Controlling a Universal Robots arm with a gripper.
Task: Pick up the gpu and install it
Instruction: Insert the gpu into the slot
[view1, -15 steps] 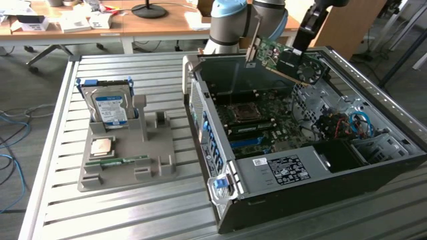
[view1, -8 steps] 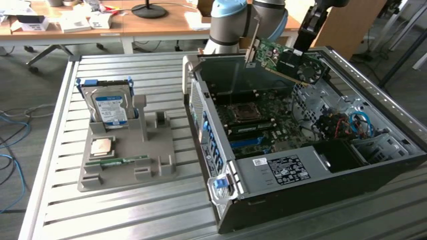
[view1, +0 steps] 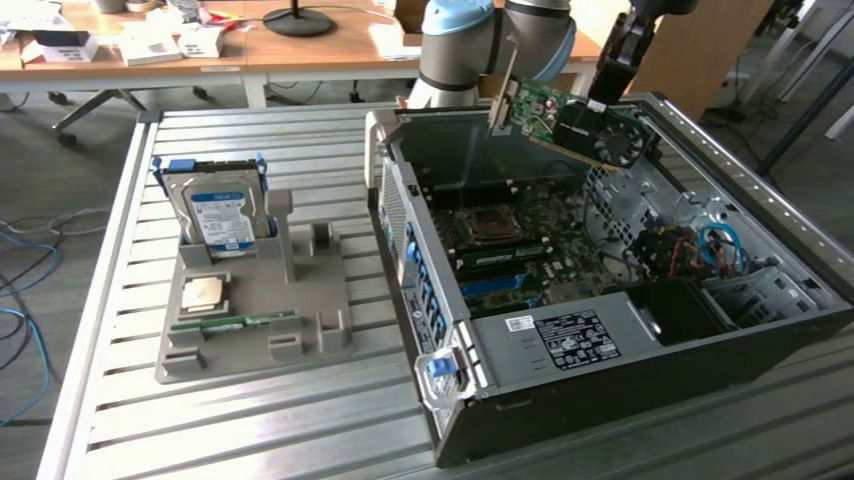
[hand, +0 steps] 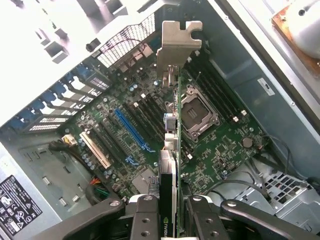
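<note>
Jaws grip the gpu (view1: 587, 125), poised above the open case (view1: 416, 250). Good practice: card square, bracket (hand: 178, 44) facing the rear grille, edge aligned over the blue slot (hand: 132, 130), its likely seat.

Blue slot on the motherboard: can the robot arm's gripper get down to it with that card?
Probably yes. The computer case lies open, the gripper holds the gpu above the motherboard, and nothing covers the blue slot.

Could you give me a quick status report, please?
Gripper fingers shut on gpu. Gpu above open case, not in a slot. Nothing seen between it and the motherboard.
</note>
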